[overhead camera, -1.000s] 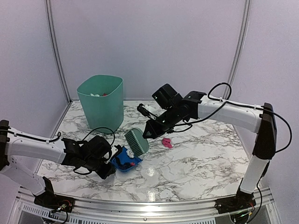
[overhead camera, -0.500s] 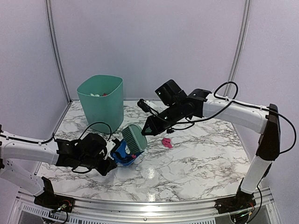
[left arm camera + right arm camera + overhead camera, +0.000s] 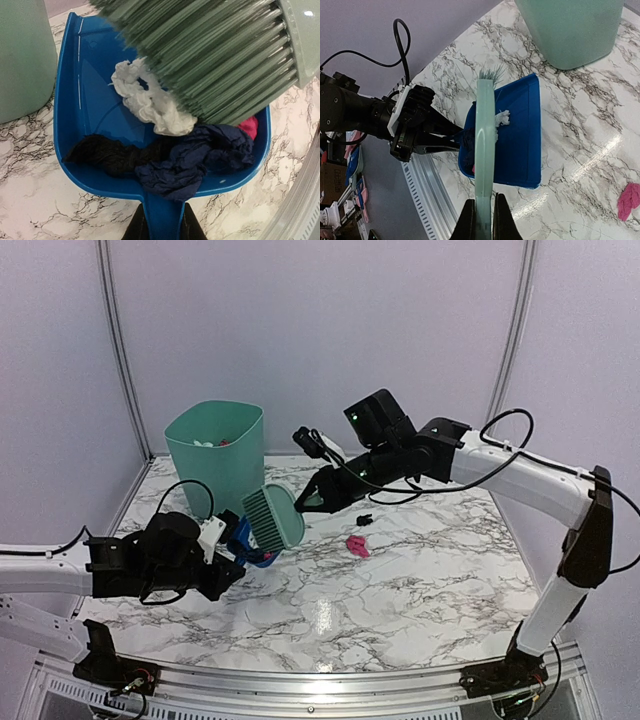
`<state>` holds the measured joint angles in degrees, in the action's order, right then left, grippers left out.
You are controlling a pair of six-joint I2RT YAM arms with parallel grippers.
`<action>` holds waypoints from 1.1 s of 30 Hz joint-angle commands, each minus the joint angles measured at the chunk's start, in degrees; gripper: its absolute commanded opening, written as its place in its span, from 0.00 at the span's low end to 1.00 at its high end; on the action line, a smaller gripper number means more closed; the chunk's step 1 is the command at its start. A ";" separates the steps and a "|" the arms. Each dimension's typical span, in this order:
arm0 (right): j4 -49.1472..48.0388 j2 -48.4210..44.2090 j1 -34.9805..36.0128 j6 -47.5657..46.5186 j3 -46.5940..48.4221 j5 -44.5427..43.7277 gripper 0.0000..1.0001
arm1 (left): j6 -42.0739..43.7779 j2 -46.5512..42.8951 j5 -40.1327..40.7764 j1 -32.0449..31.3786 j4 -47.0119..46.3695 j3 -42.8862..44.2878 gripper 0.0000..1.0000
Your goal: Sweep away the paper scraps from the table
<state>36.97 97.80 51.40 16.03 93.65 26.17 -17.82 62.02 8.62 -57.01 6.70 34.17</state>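
Observation:
My left gripper [image 3: 163, 227] is shut on the handle of the blue dustpan [image 3: 90, 95], held above the table [image 3: 420, 580]. The pan [image 3: 252, 545] holds paper scraps: a white one [image 3: 150, 102], a black one [image 3: 102, 152], a dark blue one [image 3: 195, 155] and a pink one [image 3: 248, 126]. My right gripper [image 3: 483, 220] is shut on the handle of the mint-green hand brush [image 3: 484, 150]. The brush head [image 3: 272, 518] hangs over the pan, bristles [image 3: 215, 55] above the scraps. A pink scrap [image 3: 357, 546] lies on the table; it also shows in the right wrist view [image 3: 629, 200]. A small black bit [image 3: 364, 520] lies behind it.
A mint-green bin [image 3: 216, 458] stands at the back left, close behind the dustpan, with scraps inside. Its wall shows in both wrist views [image 3: 22, 60] [image 3: 570, 30]. A metal rail [image 3: 300, 680] edges the near side.
My left gripper has lifted the dustpan. My right gripper has followed with the brush, staying over the pan.

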 commanded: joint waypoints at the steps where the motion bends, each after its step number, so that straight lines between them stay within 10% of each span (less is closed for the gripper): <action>1: -2.33 -3.44 -1.13 1.88 2.96 3.48 0.00 | -1.52 -4.24 3.87 0.05 -2.39 0.51 0.00; 33: -14.99 -15.54 -11.01 9.78 -5.73 1.24 0.00 | -5.00 -5.38 7.07 0.06 7.95 11.40 0.00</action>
<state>24.25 84.47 41.43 25.30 87.85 28.53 -22.15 56.10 13.89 -56.99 11.44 42.61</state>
